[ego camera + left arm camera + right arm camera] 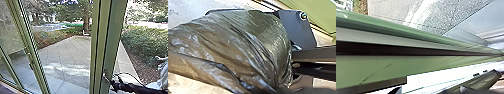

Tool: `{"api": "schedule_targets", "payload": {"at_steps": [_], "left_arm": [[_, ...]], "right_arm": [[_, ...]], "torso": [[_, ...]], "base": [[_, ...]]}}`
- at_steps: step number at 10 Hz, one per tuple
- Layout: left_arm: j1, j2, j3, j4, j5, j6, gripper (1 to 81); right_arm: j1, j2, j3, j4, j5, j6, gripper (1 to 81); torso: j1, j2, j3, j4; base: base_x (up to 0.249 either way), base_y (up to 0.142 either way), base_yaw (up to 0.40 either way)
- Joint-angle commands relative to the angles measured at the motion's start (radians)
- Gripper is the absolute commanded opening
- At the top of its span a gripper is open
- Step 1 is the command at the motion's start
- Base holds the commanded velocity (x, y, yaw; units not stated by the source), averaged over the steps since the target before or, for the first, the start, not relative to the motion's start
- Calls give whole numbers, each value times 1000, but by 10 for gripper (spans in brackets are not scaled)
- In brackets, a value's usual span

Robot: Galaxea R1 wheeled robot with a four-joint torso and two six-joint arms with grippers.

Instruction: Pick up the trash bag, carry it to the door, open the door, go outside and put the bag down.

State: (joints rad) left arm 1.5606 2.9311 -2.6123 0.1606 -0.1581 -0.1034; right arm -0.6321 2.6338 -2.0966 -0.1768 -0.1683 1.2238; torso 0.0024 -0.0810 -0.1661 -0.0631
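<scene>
While the left wrist view shows the dark trash bag [238,47] up close, the head view has the right gripper [110,81] near the green door frame [102,45], paving [67,55] beyond. Whether the right gripper is spread or closed, I cannot tell. The bag is cut off; its contents are hidden.

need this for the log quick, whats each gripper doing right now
Left gripper: closed, holding the trash bag.
Right gripper: by the green frame; open or closed, can't tell.
</scene>
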Motion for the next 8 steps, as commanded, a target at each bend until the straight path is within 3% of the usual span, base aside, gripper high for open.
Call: {"api": "schedule_targets", "payload": {"at_steps": [1,5,8], "left_arm": [[-24,-6,3,-1,51,2,10],[-21,-9,3,-1,52,1,10],[-17,-18,3,-1,54,1,10]], "right_arm": [[-7,93,-9,-27,-271,8,811],[48,4,-52,-6,-269,7,811],[116,-99,-5,13,-257,3,811]], "torso": [[0,0,0,0],[4,3,-3,1],[5,4,-4,2]], "base": [[0,0,0],[0,0,0],[0,0,0]]}}
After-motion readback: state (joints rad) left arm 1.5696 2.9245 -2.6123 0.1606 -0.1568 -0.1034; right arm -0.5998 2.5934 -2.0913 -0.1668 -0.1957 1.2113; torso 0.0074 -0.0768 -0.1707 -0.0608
